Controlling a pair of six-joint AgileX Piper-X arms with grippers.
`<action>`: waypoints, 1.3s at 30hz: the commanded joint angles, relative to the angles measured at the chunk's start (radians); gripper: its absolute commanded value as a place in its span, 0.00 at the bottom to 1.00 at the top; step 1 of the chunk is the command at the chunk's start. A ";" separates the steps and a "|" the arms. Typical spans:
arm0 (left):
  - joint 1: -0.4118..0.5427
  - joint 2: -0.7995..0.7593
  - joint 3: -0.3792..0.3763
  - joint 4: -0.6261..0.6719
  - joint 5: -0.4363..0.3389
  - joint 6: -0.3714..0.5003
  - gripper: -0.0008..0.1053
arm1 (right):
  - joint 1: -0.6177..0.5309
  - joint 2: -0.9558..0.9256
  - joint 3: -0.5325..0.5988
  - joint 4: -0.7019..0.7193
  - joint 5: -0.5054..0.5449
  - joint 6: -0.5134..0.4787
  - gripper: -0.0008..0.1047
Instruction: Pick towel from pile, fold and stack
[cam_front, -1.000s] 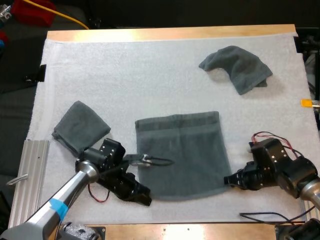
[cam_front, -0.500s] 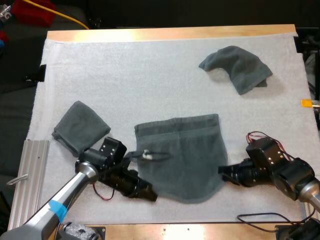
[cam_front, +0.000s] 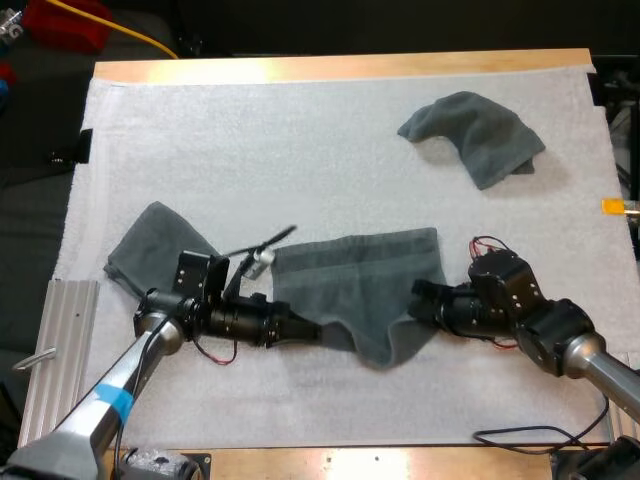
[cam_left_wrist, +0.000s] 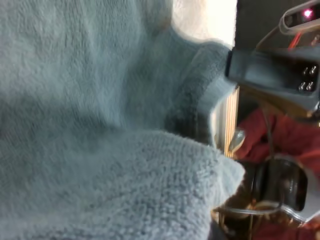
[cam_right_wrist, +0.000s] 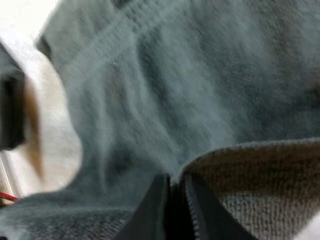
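A dark grey-green towel (cam_front: 372, 290) lies mid-mat, its near edge lifted and sagging between my two grippers. My left gripper (cam_front: 312, 333) is shut on the towel's near left corner, and my right gripper (cam_front: 420, 298) is shut on the near right corner. In the right wrist view the black fingers (cam_right_wrist: 156, 200) pinch the towel (cam_right_wrist: 190, 90) at its edge. The left wrist view has the towel (cam_left_wrist: 90, 100) bunched close up. A folded towel (cam_front: 155, 250) rests to the left, just behind my left arm. A crumpled towel (cam_front: 478, 135) sits at the far right.
A ribbed metal plate (cam_front: 55, 350) lies off the mat's near left side. The white mat (cam_front: 280, 150) is bare between the towels and along its far side. The table's wooden edge (cam_front: 340, 66) runs behind it.
Both grippers have moved inward and away from the near edge, carrying the towel's near corners. The flat towel now sags in the middle and covers less of the mat.
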 joint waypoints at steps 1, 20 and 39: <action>0.006 0.014 0.005 -0.048 0.030 -0.024 0.07 | -0.014 0.011 -0.005 -0.035 -0.010 0.019 0.02; 0.034 0.134 0.005 -0.421 -0.063 -0.181 0.07 | -0.207 0.195 -0.005 -0.376 -0.071 0.177 0.02; 0.141 0.249 0.005 -0.475 -0.073 -0.181 0.07 | -0.215 0.286 -0.005 -0.481 -0.001 0.190 0.02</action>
